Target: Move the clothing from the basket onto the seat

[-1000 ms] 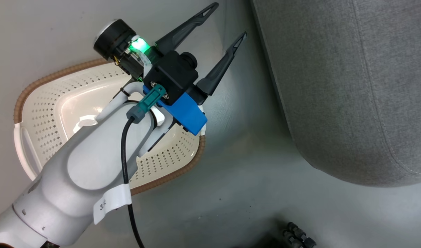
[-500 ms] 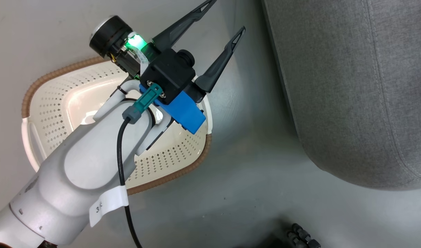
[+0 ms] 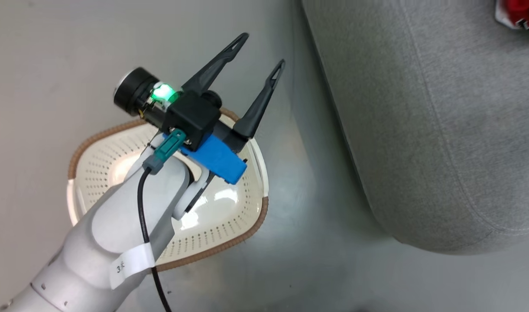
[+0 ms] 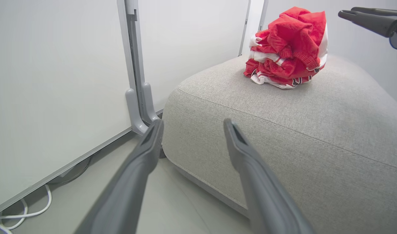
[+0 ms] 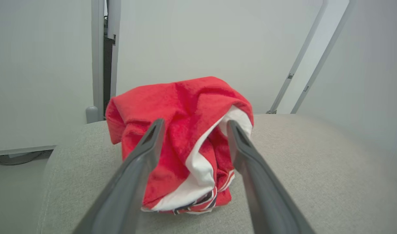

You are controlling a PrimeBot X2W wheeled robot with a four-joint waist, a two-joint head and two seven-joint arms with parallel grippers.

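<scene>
The red clothing (image 4: 287, 48) with white stripes lies bunched in a pile on the light-grey seat (image 4: 283, 136). The clothing (image 5: 185, 97) is just beyond my open right gripper (image 5: 195, 123), whose fingers frame it without touching. The right gripper (image 4: 346, 11) hovers beside the pile. A corner of the clothing (image 3: 520, 13) shows on the seat (image 3: 420, 130). My left gripper (image 3: 262, 50) is open and holds nothing, above the far edge of the cream basket (image 3: 229, 247), whose bare smooth bottom shows. In the left wrist view the left gripper (image 4: 193, 123) points at the seat's corner.
The basket stands on a grey floor (image 3: 312, 260) a short way left of the seat. White wall panels with a grey metal post (image 4: 136, 81) stand behind the seat. White cables (image 4: 22, 211) lie on the floor by the wall.
The head camera has shifted, bringing a corner of the red clothing into the top right. My left gripper stays open above the basket's far edge.
</scene>
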